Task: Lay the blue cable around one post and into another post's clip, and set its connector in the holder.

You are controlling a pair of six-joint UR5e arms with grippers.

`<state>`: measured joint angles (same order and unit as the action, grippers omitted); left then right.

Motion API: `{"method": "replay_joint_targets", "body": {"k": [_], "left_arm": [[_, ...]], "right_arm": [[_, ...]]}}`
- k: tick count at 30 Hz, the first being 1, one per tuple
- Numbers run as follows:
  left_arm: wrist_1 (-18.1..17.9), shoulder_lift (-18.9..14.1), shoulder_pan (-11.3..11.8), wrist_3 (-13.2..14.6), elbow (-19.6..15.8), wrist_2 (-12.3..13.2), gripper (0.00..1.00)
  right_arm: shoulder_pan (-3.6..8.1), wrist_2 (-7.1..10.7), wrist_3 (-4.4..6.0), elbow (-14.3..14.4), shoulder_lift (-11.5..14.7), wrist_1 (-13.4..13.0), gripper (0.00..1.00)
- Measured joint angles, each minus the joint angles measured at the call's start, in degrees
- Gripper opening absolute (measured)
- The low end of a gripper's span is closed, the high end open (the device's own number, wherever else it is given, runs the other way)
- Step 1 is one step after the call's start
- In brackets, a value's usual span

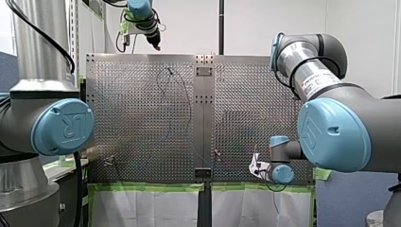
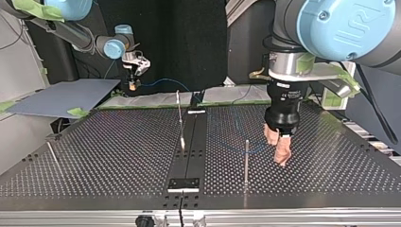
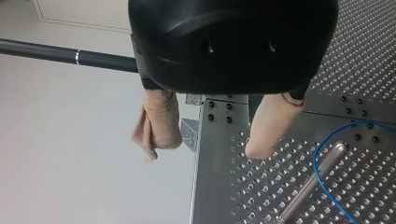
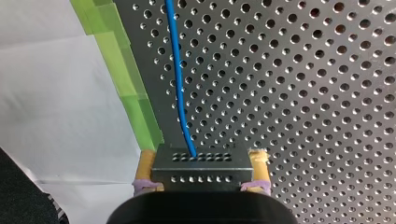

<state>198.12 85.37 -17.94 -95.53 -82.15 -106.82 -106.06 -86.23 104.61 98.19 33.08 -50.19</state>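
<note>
My right gripper [image 4: 203, 157], with yellow pads, is shut on a dark grey perforated connector [image 4: 201, 169]. The blue cable [image 4: 176, 79] leaves the connector and runs ahead over the perforated plate. In the top view this gripper [image 2: 133, 85] hangs beyond the table's far edge, at the left. My left gripper [image 3: 207, 150] is open with nothing between its beige pads [image 3: 268, 128]. It hovers [image 2: 279, 144] high over the table beside a metal post [image 2: 246, 161]. The cable [image 3: 322, 158] curves around that post [image 3: 312, 183]. A second post [image 2: 179, 118] stands at the centre strip.
A black holder plate [image 2: 184, 184] sits on the centre strip near the top view's front edge. A third thin post [image 2: 52, 153] leans at the left. Green tape [image 4: 133, 93] and white paper border the plate by my right gripper. A grey board [image 2: 61, 97] lies off the table's far left.
</note>
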Motion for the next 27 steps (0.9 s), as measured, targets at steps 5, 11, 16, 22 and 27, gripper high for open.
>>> {"method": "replay_joint_targets", "body": {"k": [5,11,16,22,27], "left_arm": [[0.02,0.00,0.00,0.00,-0.01,-0.08,1.00],[0.05,-0.01,-0.01,-0.01,-0.04,-0.09,1.00],[0.08,0.00,-0.01,-0.20,-0.04,-0.26,1.00],[0.08,0.00,-0.01,-0.51,-0.08,-0.66,1.00],[0.08,0.00,-0.01,-0.63,-0.10,-0.70,1.00]], "right_arm": [[-0.01,0.01,0.00,-0.03,0.02,0.00,0.00],[0.01,0.00,0.00,-0.03,0.02,0.06,0.00],[-0.01,0.00,0.00,0.00,0.02,0.08,0.00],[-0.04,0.00,0.00,-0.02,0.00,0.16,0.00],[-0.06,0.00,0.00,-0.03,0.01,0.17,0.00]]}}
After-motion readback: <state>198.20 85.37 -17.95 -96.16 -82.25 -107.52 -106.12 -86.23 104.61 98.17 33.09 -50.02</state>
